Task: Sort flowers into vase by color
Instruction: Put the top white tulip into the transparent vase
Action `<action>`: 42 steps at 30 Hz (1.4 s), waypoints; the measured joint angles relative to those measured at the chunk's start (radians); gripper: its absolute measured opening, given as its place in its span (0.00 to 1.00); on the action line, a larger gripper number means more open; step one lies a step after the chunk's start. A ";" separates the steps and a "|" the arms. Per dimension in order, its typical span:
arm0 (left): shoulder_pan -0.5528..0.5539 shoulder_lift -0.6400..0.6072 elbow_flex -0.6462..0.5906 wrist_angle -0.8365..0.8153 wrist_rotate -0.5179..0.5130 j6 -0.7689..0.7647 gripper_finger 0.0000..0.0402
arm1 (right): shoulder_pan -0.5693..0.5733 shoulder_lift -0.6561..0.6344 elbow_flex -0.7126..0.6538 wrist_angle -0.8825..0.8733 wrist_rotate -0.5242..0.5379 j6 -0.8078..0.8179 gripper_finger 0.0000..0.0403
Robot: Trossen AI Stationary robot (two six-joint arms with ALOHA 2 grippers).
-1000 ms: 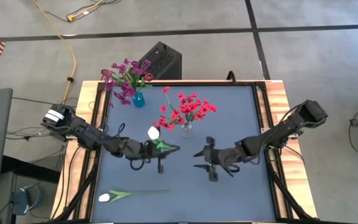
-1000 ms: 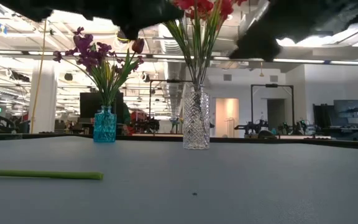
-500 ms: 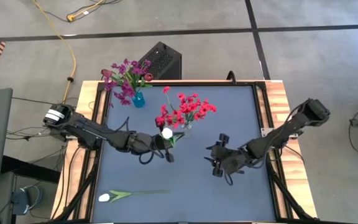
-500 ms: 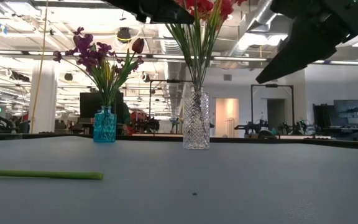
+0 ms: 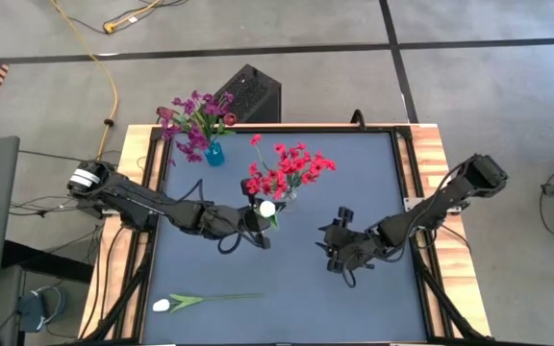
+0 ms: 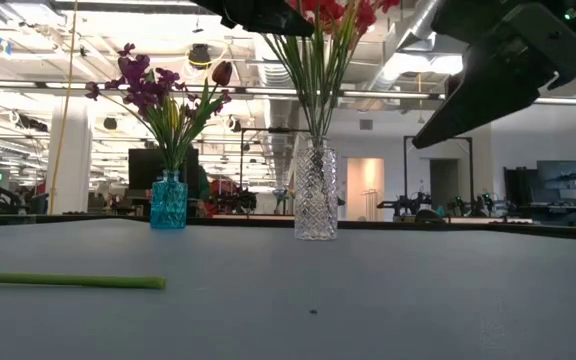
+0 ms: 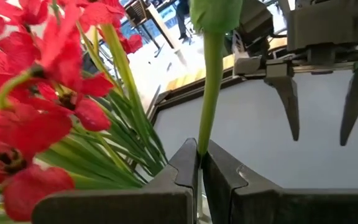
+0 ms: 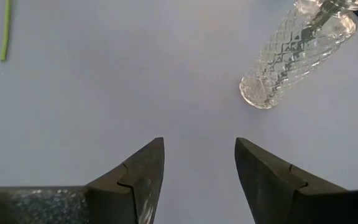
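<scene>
My left gripper [image 5: 258, 227] is shut on a white flower [image 5: 267, 208] right beside the red flowers [image 5: 289, 168], which stand in a clear cut-glass vase [image 6: 315, 190]. The left wrist view has the held green stem [image 7: 210, 74] rising past red blooms [image 7: 36, 81]. Purple flowers [image 5: 188, 120] stand in a blue vase [image 6: 169, 200]. A second white flower [image 5: 205, 301] lies flat on the table near the near edge; its stem [image 6: 68, 281] appears in the low view. My right gripper [image 5: 338, 252] hovers open over the table's middle, holding nothing. My left gripper pinches the white flower's green stem [image 7: 199, 148] between its two fingers [image 7: 185, 163], some way below the bloom. The stem stands out straight from the fingertips, and the flower is lifted clear of the table, its bloom beside the red bunch.
The clear vase [image 8: 291, 56] lies just ahead of my right gripper [image 8: 199, 146]. Bare grey mat [image 5: 373, 192] spreads right of the vases and along the near side. A black box [image 5: 248, 94] sits beyond the far edge. The other arm's open fingers [image 7: 319, 93] show in the left wrist view.
My left gripper has carried the white flower toward the table's right, up to the clear vase with the red flowers. My right gripper has drawn back a little toward the table's right edge and turned, staying open.
</scene>
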 joint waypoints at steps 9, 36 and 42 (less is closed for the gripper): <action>0.000 0.000 0.006 0.008 -0.029 0.040 0.00 | 0.000 0.000 0.000 -0.009 0.000 0.001 0.55; 0.115 -0.002 0.007 -0.114 0.106 -0.181 0.00 | 0.000 -0.001 0.000 -0.011 -0.003 0.002 0.55; 0.151 -0.002 0.007 -0.168 0.146 -0.248 0.00 | 0.000 -0.001 0.000 -0.011 -0.003 0.017 0.55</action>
